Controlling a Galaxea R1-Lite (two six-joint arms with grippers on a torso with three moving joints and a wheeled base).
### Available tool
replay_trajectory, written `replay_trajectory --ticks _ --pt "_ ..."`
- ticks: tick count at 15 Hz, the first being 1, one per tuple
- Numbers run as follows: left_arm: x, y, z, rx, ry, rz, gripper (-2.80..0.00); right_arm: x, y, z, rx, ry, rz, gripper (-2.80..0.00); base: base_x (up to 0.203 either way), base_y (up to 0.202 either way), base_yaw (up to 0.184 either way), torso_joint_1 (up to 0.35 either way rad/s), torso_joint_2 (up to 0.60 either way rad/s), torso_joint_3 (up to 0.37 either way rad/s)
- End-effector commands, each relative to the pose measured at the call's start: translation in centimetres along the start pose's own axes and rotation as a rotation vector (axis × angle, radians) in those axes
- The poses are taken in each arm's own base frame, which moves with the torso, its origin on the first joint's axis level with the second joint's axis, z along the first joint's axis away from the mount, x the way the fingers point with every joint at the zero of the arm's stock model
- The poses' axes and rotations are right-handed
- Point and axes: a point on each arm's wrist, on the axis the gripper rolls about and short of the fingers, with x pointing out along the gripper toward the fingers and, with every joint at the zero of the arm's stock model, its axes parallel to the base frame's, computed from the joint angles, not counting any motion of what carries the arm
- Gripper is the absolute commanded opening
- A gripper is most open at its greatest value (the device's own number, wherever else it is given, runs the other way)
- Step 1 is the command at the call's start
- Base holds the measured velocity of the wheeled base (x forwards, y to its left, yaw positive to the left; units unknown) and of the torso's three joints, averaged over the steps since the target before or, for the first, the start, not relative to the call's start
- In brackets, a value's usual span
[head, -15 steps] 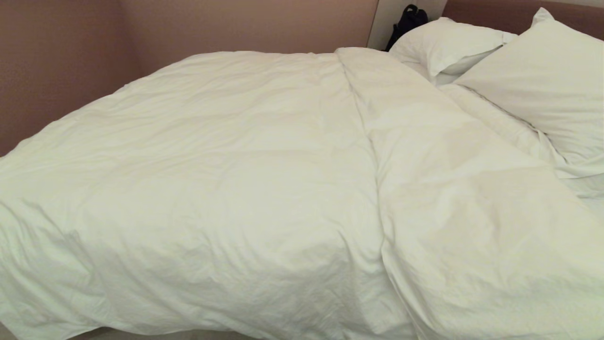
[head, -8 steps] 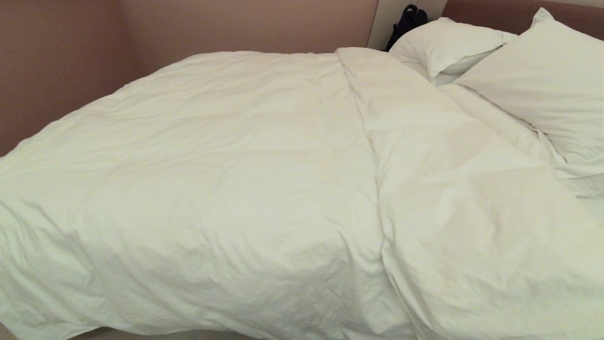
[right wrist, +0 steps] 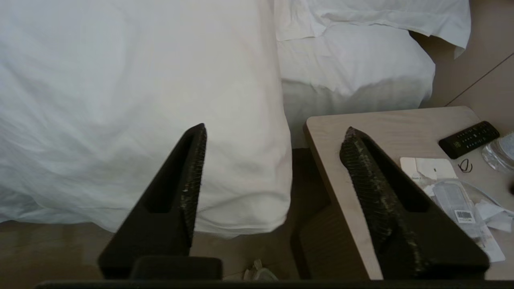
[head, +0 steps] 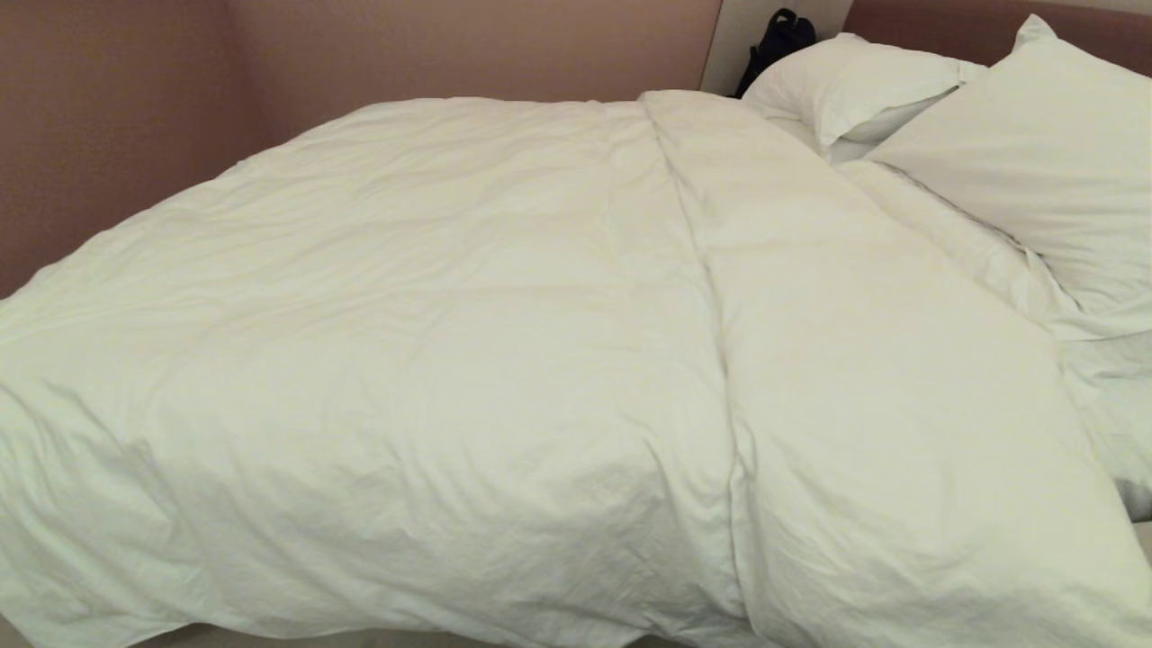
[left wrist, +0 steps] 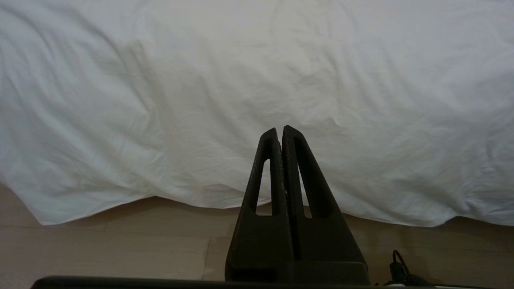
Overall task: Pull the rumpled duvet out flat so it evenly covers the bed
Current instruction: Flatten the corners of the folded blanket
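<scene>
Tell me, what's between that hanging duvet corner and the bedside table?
Only a narrow dark gap of floor, in the right wrist view, between the duvet and the table. A small whitish item lies at the bottom of it.

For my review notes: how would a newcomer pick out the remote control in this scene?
Find the bed, then the pale wooden bedside table beside it in the right wrist view. The remote control lies near the table's far edge: a slim black bar with buttons, unlike the white papers nearby.

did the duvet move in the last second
Yes. The duvet's right edge dropped and slid toward the near side, baring more sheet below the fixed pillows.
</scene>
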Motion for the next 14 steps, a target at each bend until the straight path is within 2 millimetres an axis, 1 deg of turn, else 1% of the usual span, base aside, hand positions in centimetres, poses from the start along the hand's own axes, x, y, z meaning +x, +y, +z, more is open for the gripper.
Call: replay_trajectory --ticks 1,10,11,14 --pt "0.00 0.00 0.00 -0.001 -0.001 0.001 -2.80 0.02 0.01 0.12 -0.002 0.001 0.004 0.00 0.000 0.000 0.000 0.000 0.00 0.000" --pt "0.00 0.00 0.00 -0.001 -0.001 0.001 -2.80 0.08 0.04 0.19 -0.010 0.006 0.008 0.00 0.000 0.000 0.000 0.000 0.00 0.000" --pt "0.00 0.00 0.00 -0.001 -0.001 0.001 -2.80 0.09 0.06 0.20 -0.010 0.007 0.009 -2.80 0.000 0.000 0.000 0.000 0.00 0.000" --pt "0.00 0.00 0.00 -0.001 -0.001 0.001 -2.80 0.22 0.19 0.26 -0.014 0.015 0.011 -2.80 0.000 0.000 0.000 0.000 0.00 0.000"
